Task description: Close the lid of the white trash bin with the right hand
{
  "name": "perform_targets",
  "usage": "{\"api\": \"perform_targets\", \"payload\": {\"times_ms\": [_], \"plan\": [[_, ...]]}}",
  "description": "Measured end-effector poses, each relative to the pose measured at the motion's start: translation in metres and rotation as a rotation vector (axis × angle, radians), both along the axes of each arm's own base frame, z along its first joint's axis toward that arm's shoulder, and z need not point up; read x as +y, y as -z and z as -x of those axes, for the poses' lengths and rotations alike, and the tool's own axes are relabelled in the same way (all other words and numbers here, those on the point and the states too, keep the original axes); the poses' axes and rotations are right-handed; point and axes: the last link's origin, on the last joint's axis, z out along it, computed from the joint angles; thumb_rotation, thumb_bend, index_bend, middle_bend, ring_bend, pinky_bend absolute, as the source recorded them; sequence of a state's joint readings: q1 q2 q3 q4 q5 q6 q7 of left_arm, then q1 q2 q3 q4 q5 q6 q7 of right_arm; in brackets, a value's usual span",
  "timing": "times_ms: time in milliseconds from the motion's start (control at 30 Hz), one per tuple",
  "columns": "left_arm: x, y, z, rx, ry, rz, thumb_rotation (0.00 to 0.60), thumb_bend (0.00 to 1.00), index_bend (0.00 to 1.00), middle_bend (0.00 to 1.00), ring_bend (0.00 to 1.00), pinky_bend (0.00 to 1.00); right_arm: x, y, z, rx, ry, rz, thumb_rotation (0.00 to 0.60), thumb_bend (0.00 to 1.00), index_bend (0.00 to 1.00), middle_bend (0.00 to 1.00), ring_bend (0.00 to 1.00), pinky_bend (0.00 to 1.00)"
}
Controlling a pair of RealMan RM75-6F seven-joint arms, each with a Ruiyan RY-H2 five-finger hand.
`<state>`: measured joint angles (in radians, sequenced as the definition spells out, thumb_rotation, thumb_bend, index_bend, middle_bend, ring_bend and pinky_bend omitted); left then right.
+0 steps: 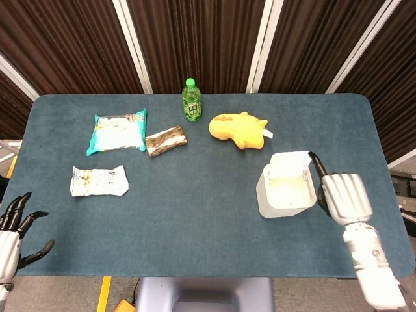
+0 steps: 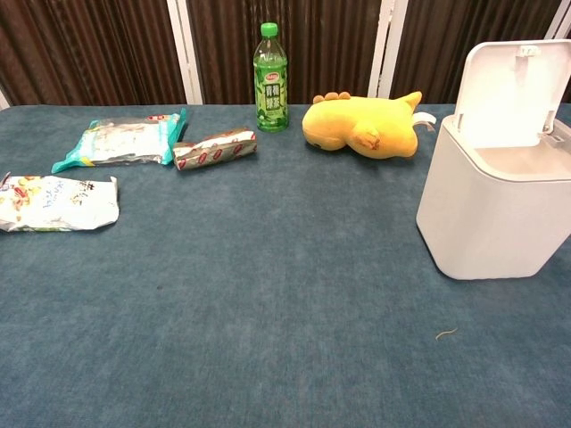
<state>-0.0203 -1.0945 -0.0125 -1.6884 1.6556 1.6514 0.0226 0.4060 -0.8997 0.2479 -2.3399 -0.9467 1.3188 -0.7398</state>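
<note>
Smooth matt white plastic trash bin (image 2: 486,218) on napped blue cloth table (image 2: 268,303).

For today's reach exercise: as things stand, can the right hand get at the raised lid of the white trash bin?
Probably yes. The right hand sits just beside the white trash bin, and nothing lies between it and the upright lid.
</note>
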Motion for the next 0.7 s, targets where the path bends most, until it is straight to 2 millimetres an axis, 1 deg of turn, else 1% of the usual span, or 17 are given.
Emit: {"api": "perform_targets", "payload": {"times_ms": [200, 467, 567, 700], "plan": [[0.0, 0.0, 0.002, 0.011, -0.012, 0.001, 0.6, 0.2, 0.34, 0.0, 0.0, 0.25, -0.022, 0.019, -0.019, -0.018, 0.055, -0.062, 0.6, 1.0, 0.01, 0.83, 0.74, 0.74], [0.001, -0.002, 0.003, 0.008, -0.026, -0.001, 0.6, 0.2, 0.34, 0.0, 0.0, 0.25, -0.04, 0.041, -0.043, -0.002, 0.107, -0.128, 0.6, 1.0, 0.01, 0.83, 0.74, 0.74], [0.0, -0.003, 0.003, 0.01, -0.024, -0.003, 0.6, 0.2, 0.35, 0.0, 0.0, 0.25, -0.048, 0.047, -0.046, 0.007, 0.112, -0.12, 0.6, 1.0, 0.01, 0.83, 0.74, 0.74], [0.0, -0.002, 0.003, 0.014, -0.025, 0.001, 0.6, 0.2, 0.35, 0.0, 0.0, 0.25, -0.058, 0.051, -0.046, 0.004, 0.126, -0.099, 0.6, 1.0, 0.01, 0.83, 0.74, 0.74]]}}
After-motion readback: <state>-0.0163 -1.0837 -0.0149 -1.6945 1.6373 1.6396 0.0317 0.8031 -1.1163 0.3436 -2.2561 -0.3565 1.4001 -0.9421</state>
